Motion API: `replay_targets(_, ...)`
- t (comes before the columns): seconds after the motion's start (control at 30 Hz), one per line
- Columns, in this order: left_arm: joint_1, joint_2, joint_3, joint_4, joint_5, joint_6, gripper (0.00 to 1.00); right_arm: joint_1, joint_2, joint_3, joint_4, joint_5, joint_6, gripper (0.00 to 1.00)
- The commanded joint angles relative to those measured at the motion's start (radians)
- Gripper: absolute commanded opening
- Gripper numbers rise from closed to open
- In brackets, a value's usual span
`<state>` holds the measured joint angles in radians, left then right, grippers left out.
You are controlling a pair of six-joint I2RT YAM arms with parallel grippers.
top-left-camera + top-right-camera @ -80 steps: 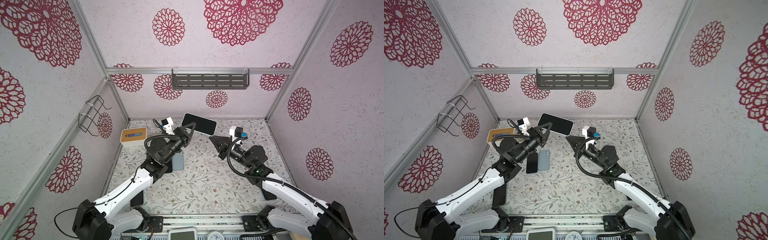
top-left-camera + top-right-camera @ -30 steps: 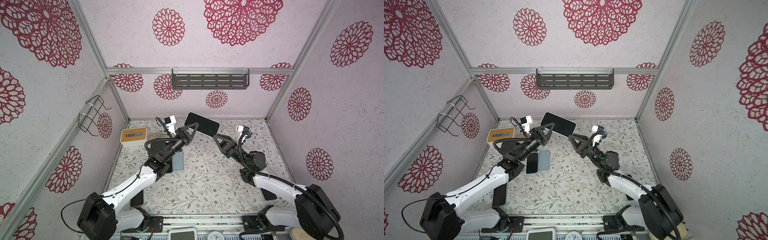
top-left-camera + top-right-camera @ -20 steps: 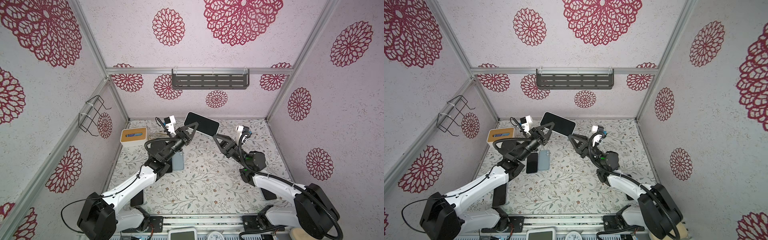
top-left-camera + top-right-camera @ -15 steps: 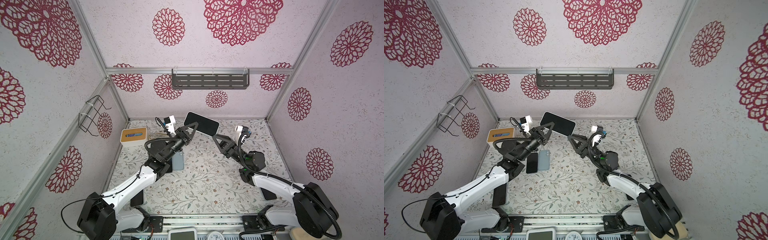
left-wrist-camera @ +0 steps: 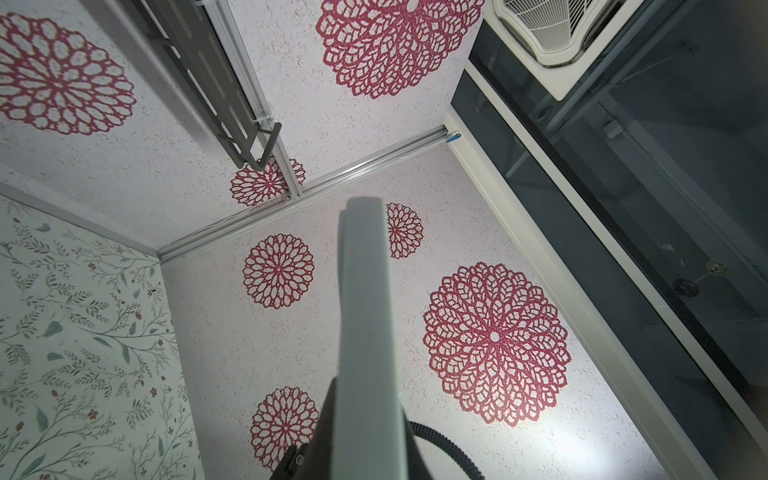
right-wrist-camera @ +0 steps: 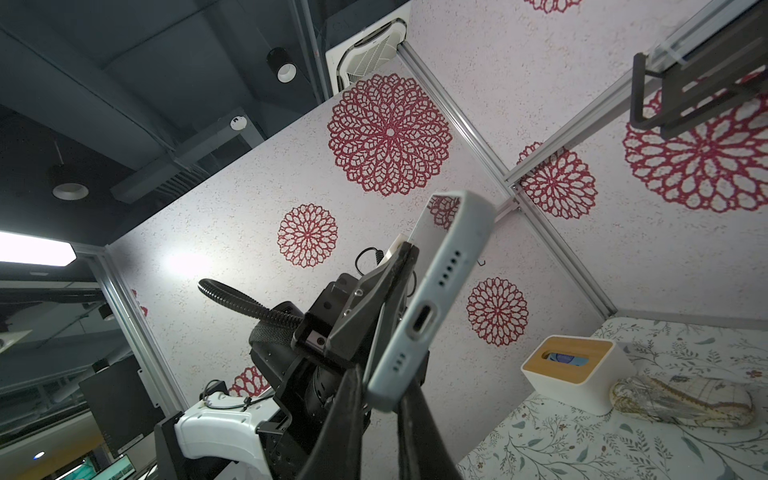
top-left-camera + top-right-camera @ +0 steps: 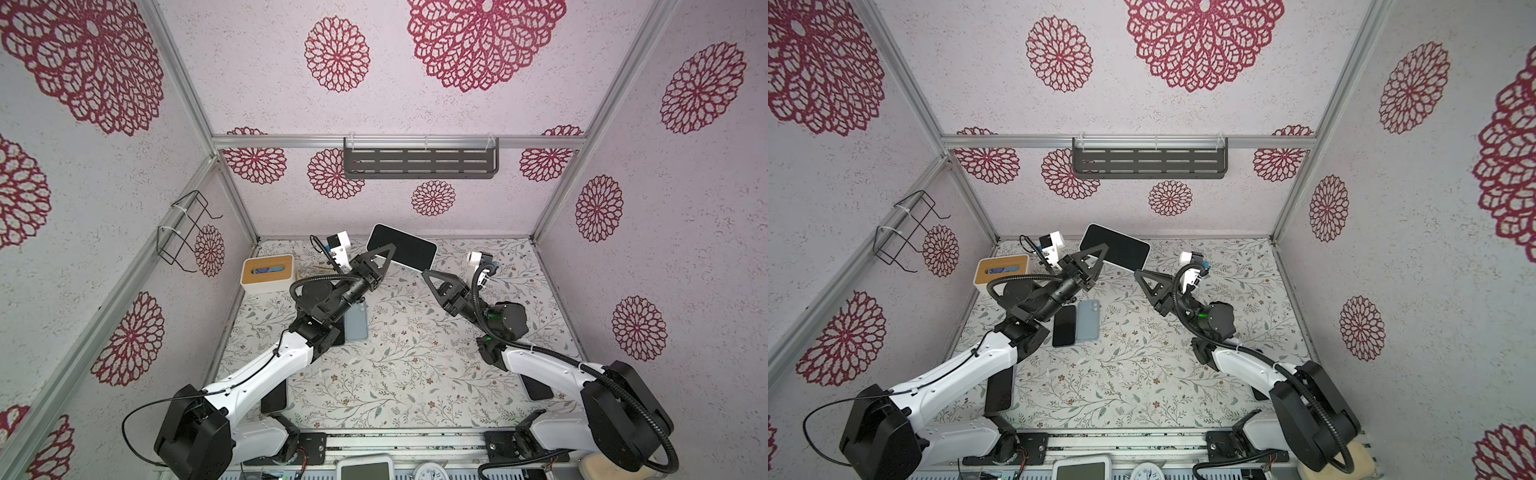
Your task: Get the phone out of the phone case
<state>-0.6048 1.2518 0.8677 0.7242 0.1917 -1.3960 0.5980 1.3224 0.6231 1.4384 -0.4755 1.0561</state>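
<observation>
Low on the floral table (image 7: 395, 374) a black handset (image 7: 1064, 319) and a blue-grey handset (image 7: 1088, 321) lie side by side; farther back, held aloft, the phone (image 7: 401, 249) sits screen-up inside the phone case (image 6: 440, 291), the left gripper (image 7: 384, 255) clamped on its long edge, the right gripper (image 7: 426, 274) pinching its near corner.

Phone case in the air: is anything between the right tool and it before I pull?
Nothing visible is in the way. The left tool holds the phone case raised, and the right tool has its fingers on either side of the case's lower corner, apparently touching it. Only open air surrounds them in both top views.
</observation>
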Motion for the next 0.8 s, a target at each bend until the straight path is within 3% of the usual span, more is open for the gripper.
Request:
replay_targets(0.0, -0.013, -0.023, 0.025, 0.019, 0.001, -0.006, 0.00, -0.004, -0.014, 0.043, 0.043, -0.009, -0.037, 0.13)
replay_targets(0.3, -0.015, -0.048, 0.053, -0.090, 0.038, -0.024, 0.00, -0.006, -0.073, 0.058, -0.137, -0.028, -0.218, 0.09)
replay_targets(0.77, -0.041, -0.066, 0.092, -0.217, 0.129, -0.049, 0.00, -0.019, -0.176, 0.158, -0.575, 0.085, -0.578, 0.03)
